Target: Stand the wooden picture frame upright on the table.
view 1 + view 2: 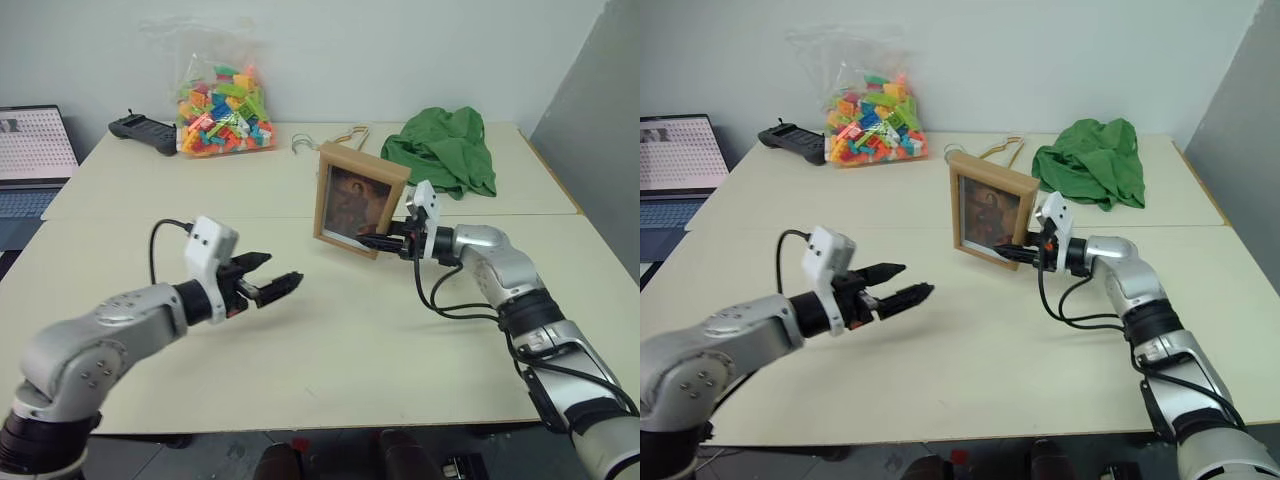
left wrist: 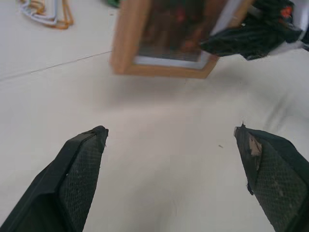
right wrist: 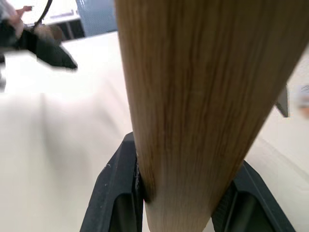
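- The wooden picture frame (image 1: pixel 359 201) stands close to upright near the middle of the table (image 1: pixel 330 340), its dark portrait facing the robot and its lower edge at or just above the cream surface; whether it already rests there cannot be told.
- The right gripper (image 1: pixel 384 242) is clamped on the frame's lower right corner, one black finger on the front of the wood rail and one behind it; the right wrist view shows the pale grain wedged between the two pads.
- The left gripper (image 1: pixel 272 284) hovers well apart from the frame with its fingers (image 2: pixel 77 169) spread wide and nothing between them, pointing across the table toward it.
- The frame looks light and rigid, easy for one gripper to carry, but the smooth wood could slip in a corner pinch, and a glazed front, if there is one, would make it fragile.
- The side rail is likely the safest hold, clear of the picture.
- A bag of coloured bricks (image 1: pixel 222 105), a green cloth (image 1: pixel 445 148) and a laptop (image 1: pixel 32 160) lie along the far and left edges.
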